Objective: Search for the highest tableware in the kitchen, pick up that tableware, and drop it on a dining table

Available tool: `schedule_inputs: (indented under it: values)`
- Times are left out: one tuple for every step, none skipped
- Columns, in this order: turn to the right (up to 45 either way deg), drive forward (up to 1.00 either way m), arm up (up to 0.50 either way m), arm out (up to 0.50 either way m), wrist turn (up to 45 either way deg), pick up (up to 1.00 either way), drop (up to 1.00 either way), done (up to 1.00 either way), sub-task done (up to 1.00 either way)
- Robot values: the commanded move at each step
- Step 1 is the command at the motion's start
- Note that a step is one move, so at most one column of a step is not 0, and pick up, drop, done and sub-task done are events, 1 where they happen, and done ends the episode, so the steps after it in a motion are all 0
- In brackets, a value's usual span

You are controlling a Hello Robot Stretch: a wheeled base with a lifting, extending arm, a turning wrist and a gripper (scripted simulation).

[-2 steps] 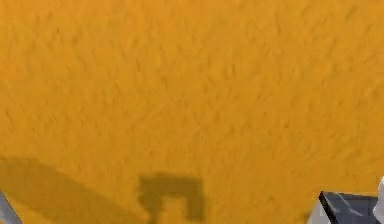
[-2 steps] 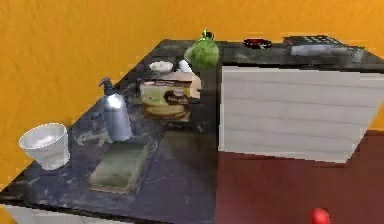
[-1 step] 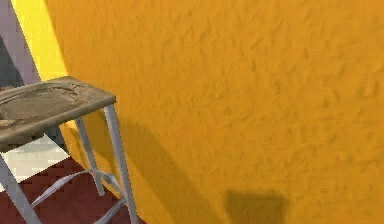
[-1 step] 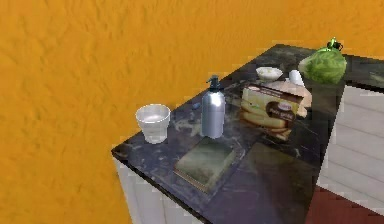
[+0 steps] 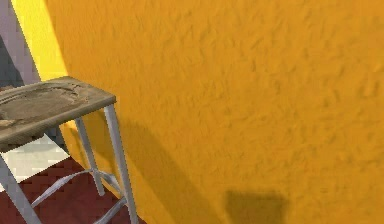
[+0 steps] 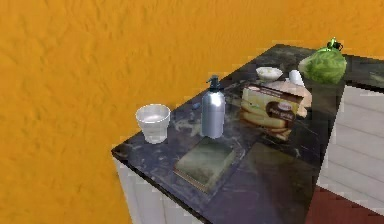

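In the arm side view a dark marble counter (image 6: 275, 180) on white cabinets runs along an orange wall. Near its left corner stands a pale see-through cup (image 6: 153, 122). A small white bowl (image 6: 268, 72) sits farther back on the same counter. In the forward view a wooden-topped table (image 5: 45, 108) on grey metal legs stands at the left, against the orange wall.
On the counter are a silver bottle with a dark top (image 6: 212, 108), a flat greenish block (image 6: 208, 162), a tan box (image 6: 272, 105) and a green leafy head (image 6: 325, 65). A white panelled unit (image 6: 355, 140) rises at the right. The floor under the table is dark red (image 5: 70, 205).
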Motion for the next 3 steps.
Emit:
schedule_inputs:
  values:
    - [0.0,0.00,0.38,0.00,0.0,0.00,0.00,0.00,0.00]
    - [0.0,0.00,0.00,0.30,0.0,0.00,0.00,0.00,0.00]
    - [0.0,0.00,0.00,0.00,45.0,0.00,0.00,0.00,0.00]
